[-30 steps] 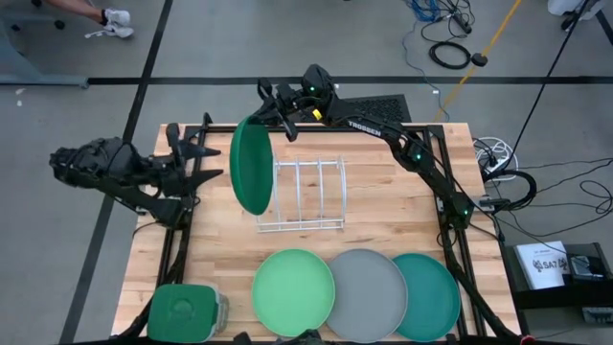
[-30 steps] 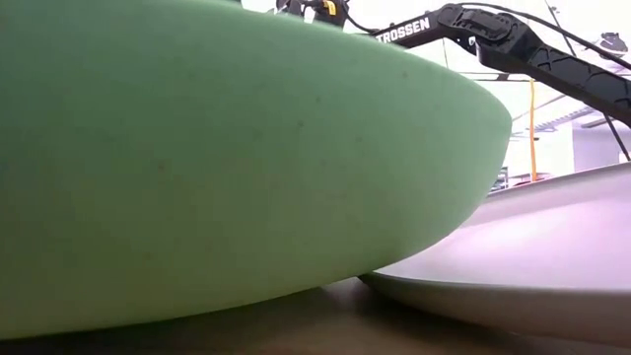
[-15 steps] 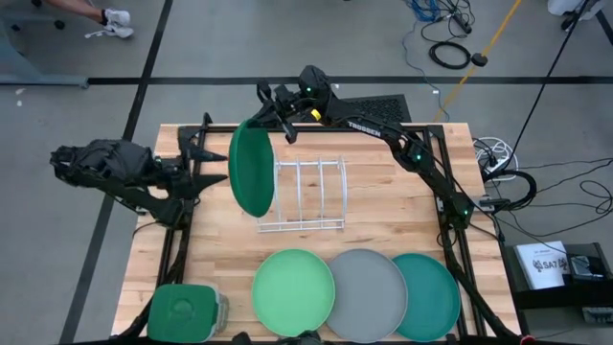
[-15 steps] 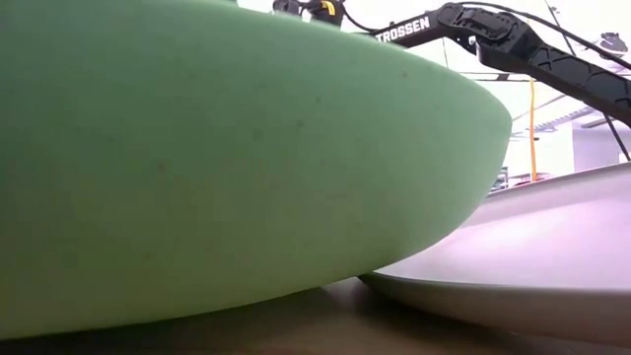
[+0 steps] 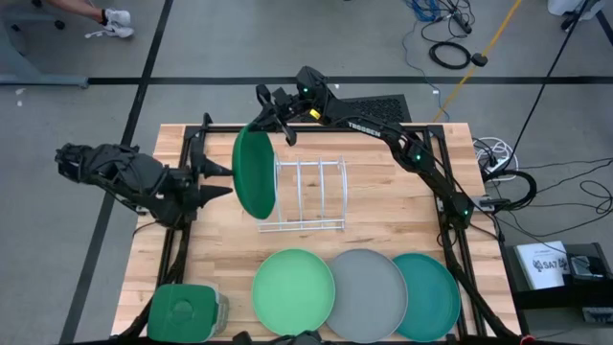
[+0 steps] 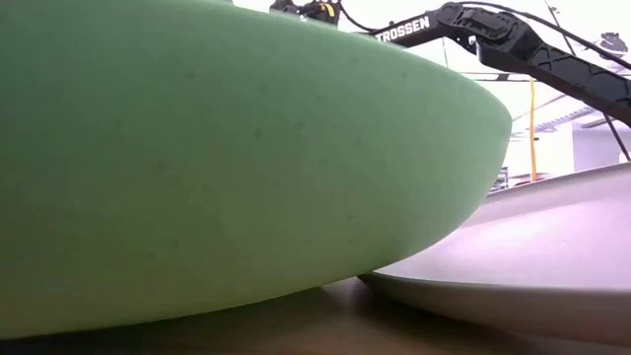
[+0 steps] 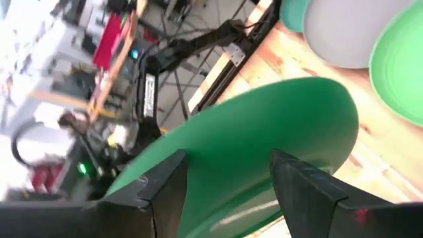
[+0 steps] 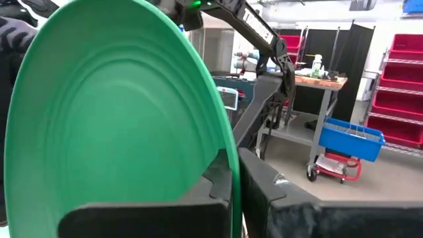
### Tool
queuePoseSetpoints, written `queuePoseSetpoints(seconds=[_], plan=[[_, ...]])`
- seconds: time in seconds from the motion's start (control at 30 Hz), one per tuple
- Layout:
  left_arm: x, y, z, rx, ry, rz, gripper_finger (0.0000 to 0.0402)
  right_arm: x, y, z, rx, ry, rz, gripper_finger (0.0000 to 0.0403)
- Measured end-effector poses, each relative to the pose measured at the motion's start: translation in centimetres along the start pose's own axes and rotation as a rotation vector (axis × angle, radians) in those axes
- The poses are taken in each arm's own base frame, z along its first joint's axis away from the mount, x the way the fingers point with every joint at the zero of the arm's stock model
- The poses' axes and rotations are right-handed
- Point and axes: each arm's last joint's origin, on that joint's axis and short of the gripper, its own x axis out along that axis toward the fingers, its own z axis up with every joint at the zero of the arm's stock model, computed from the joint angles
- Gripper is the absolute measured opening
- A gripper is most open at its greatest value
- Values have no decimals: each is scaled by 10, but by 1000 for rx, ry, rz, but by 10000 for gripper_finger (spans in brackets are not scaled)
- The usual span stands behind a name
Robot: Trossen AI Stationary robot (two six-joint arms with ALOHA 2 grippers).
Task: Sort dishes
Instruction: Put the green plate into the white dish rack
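The dark green plate (image 5: pixel 254 172) is at the left end of the white wire rack (image 5: pixel 308 196). My right gripper (image 5: pixel 265 123) is shut on it at its far rim. My left gripper (image 5: pixel 218 179) is open just left of the plate, its fingers pointing at the plate's face (image 7: pixel 264 132); whether they touch it I cannot tell. The mint plate (image 5: pixel 293 292), the grey plate (image 5: pixel 367 294) and the teal plate (image 5: pixel 429 295) lie flat in a row at the table's near edge. The mint plate (image 6: pixel 197 168) and the grey plate (image 6: pixel 542 256) fill the low view. My right gripper pinches the dark green plate's rim (image 8: pixel 230 155) between its two fingers, one on each face, at the plate's far upper edge. The fingers come from the far side, pointing about level. The plate reaches from them toward the table's near side; whether its lower edge rests on the rack I cannot tell.
A green square container (image 5: pixel 187 311) sits at the table's near left corner. The rack's slots stand to the right of the dark green plate. Bare wood (image 5: pixel 402 192) lies right of the rack and between the rack and the row of plates.
My left gripper has gone toward the table's right, toward the dark green plate, and now stands close beside its left face. The plate stays upright in my right gripper.
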Motion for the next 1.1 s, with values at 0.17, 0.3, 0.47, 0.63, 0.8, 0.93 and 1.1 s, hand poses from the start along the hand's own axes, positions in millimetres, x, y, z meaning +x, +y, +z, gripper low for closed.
queuePoseSetpoints(seconds=[0.17,0.3,0.47,0.63,0.8,0.93,1.1], plan=[[3,-6,7,84,-21,-30,212,0,-1,-2,18,10,-13,4],[12,-13,15,186,23,-40,212,-1,-1,-3,22,15,-14,4],[30,-31,25,353,187,-54,212,-2,-2,-5,39,29,-25,4],[47,-48,35,490,316,-54,212,-4,-3,-8,48,48,-27,5],[62,-62,44,583,385,-54,212,-3,-2,-9,55,52,-18,5],[72,-70,46,640,439,-64,212,-3,-2,-9,56,52,-19,5],[84,-79,50,684,476,-79,212,-2,-1,-9,57,55,-10,5]])
